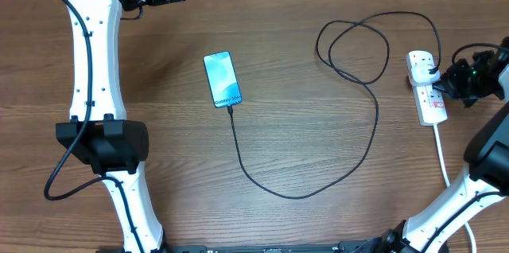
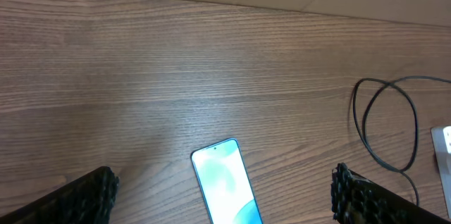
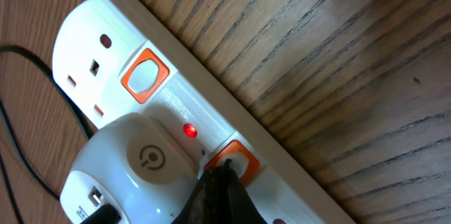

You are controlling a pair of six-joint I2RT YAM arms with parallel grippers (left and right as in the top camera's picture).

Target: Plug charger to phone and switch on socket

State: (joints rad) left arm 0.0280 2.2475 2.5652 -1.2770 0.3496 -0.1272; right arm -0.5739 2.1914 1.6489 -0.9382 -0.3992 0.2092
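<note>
The phone (image 1: 222, 79) lies face up on the wooden table, its screen lit light blue; it also shows in the left wrist view as phone (image 2: 225, 182). The black charger cable (image 1: 302, 195) runs from the phone's lower edge, loops right and up, and reaches the white socket (image 1: 427, 90). A white adapter (image 3: 134, 168) sits in the socket (image 3: 127, 34), and a red light (image 3: 189, 130) glows beside it. My right gripper (image 3: 224, 172) is shut, its tips touching an orange-framed switch (image 3: 243, 159). High above the phone my left gripper (image 2: 224, 185) hangs open, holding nothing.
The socket's thick white cord (image 1: 442, 153) runs down toward the right arm's base. A loop of the charger cable (image 2: 387, 122) lies between phone and socket. A second orange-framed switch (image 3: 144, 76) sits farther along the strip.
</note>
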